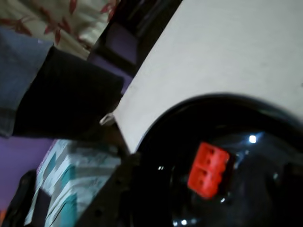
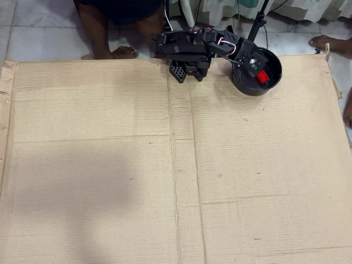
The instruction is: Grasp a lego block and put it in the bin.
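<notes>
Inside the black bowl [image 2: 270, 82] at its centre lies the red lego block [image 2: 262, 76], long axis toward one o'clock in the wrist view; the claw [image 2: 254, 65] hangs at its eleven o'clock overhead, grip open.

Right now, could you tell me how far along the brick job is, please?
Mostly done, it seems: the red lego block lies inside the black bowl, which stands at the cardboard sheet's top edge, right of centre, in the overhead view. The claw hangs over the bowl; it is open. Left to do: pull the arm back clear of the bowl.
</notes>
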Controlling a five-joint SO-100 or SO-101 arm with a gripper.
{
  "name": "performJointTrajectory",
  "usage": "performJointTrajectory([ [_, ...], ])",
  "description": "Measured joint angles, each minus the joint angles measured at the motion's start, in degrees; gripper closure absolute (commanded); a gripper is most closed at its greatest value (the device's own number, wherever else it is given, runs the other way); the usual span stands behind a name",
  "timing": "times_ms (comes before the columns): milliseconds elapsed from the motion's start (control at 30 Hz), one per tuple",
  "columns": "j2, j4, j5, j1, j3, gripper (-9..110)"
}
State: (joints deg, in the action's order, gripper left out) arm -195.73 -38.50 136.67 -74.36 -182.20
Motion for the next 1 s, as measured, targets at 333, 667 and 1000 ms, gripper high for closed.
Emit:
performJointTrajectory([
  [333,0.18,0.00,-4.39,17.84,-2.46,68],
  [667,0.18,0.00,-4.48,43.77,-2.46,89],
  [1000,0.18,-6.59,-10.90,60.56,-2.46,101],
])
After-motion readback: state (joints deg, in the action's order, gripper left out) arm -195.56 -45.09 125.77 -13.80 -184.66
